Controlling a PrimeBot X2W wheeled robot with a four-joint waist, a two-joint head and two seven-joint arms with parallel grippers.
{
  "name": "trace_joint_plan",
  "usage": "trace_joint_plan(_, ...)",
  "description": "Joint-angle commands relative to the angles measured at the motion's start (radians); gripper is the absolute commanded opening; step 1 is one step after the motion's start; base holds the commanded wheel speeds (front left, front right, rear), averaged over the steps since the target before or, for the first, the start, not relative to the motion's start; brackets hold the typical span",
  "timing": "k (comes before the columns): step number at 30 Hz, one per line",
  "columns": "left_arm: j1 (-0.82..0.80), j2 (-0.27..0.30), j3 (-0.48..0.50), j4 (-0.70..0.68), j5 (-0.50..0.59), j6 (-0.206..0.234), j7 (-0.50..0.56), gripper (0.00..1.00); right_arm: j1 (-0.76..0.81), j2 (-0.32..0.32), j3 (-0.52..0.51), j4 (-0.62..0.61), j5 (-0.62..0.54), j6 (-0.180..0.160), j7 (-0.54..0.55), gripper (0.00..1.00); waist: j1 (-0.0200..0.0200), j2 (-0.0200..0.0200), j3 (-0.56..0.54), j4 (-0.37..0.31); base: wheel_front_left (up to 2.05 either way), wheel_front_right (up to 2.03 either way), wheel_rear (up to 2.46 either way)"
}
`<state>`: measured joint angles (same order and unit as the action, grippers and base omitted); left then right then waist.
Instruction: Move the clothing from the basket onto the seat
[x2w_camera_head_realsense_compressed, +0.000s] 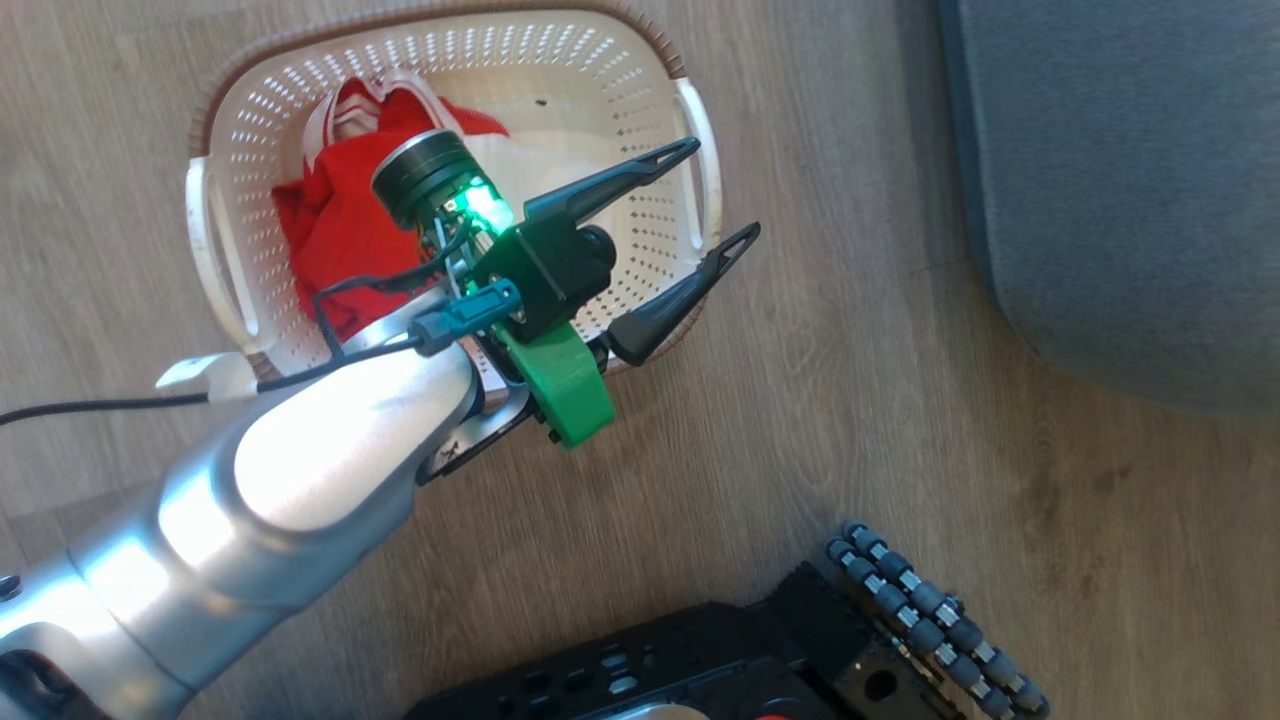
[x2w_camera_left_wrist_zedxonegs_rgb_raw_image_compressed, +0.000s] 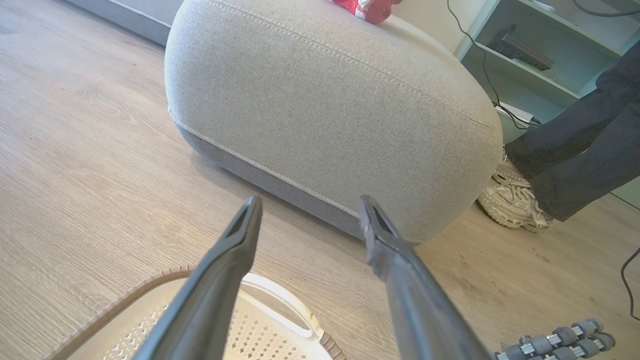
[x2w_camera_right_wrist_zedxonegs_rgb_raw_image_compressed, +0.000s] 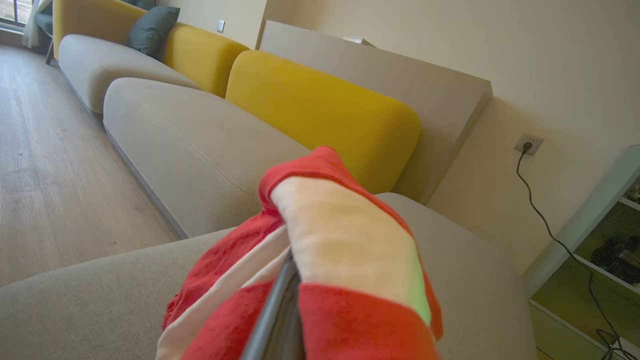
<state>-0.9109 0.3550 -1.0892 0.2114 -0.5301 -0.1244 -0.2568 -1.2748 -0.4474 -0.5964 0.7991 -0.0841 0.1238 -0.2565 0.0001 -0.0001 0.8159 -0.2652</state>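
Note:
The cream basket (x2w_camera_head_realsense_compressed: 600, 80) sits on the wood floor with red, white-striped clothing (x2w_camera_head_realsense_compressed: 340, 220) bunched in its left half. My left gripper (x2w_camera_head_realsense_compressed: 721, 189) hangs open over the basket's right rim, its fingers pointing toward the grey seat (x2w_camera_head_realsense_compressed: 1130, 180) and holding nothing. In the left wrist view the open left gripper (x2w_camera_left_wrist_zedxonegs_rgb_raw_image_compressed: 310, 200) faces the seat (x2w_camera_left_wrist_zedxonegs_rgb_raw_image_compressed: 325, 100), with the basket rim (x2w_camera_left_wrist_zedxonegs_rgb_raw_image_compressed: 125, 295) below. My right gripper (x2w_camera_right_wrist_zedxonegs_rgb_raw_image_compressed: 290, 265) is shut on a red and white striped piece of clothing (x2w_camera_right_wrist_zedxonegs_rgb_raw_image_compressed: 345, 240), which drapes over its fingers just above the seat (x2w_camera_right_wrist_zedxonegs_rgb_raw_image_compressed: 75, 310).
A person's dark trouser legs (x2w_camera_left_wrist_zedxonegs_rgb_raw_image_compressed: 575, 145) and pale shoe (x2w_camera_left_wrist_zedxonegs_rgb_raw_image_compressed: 515, 205) stand right of the seat. My black base with roller wheels (x2w_camera_head_realsense_compressed: 930, 610) is near the bottom. Yellow sofa backs (x2w_camera_right_wrist_zedxonegs_rgb_raw_image_compressed: 320, 105), a wall socket with cable (x2w_camera_right_wrist_zedxonegs_rgb_raw_image_compressed: 527, 144) and glass shelves (x2w_camera_left_wrist_zedxonegs_rgb_raw_image_compressed: 525, 50) lie beyond.

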Motion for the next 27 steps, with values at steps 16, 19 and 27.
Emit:
trace_joint_plan(16, 0.014, -0.006, 0.056, -0.026, 0.018, -0.006, -0.005, 1.0, 0.19, 0.037, -0.186, 0.155, -0.075, 0.007, -0.005, 1.0, -0.0001, 0.0001, -0.019, 0.027, 0.0, 0.0, 0.0)
trace_joint_plan(19, 0.023, -0.014, 0.061, -0.022, 0.019, -0.006, -0.005, 1.0, 0.244, 0.053, -0.182, 0.139, -0.049, 0.007, -0.005, 1.0, -0.0001, 0.0001, -0.038, 0.025, 0.0, 0.0, 0.0)
trace_joint_plan(27, 0.057, -0.037, 0.078, -0.017, 0.02, -0.006, -0.005, 1.0, 0.428, 0.116, -0.047, 0.041, 0.088, 0.007, -0.005, 1.0, -0.0001, 0.0001, -0.096, 0.027, 0.0, 0.0, 0.0)
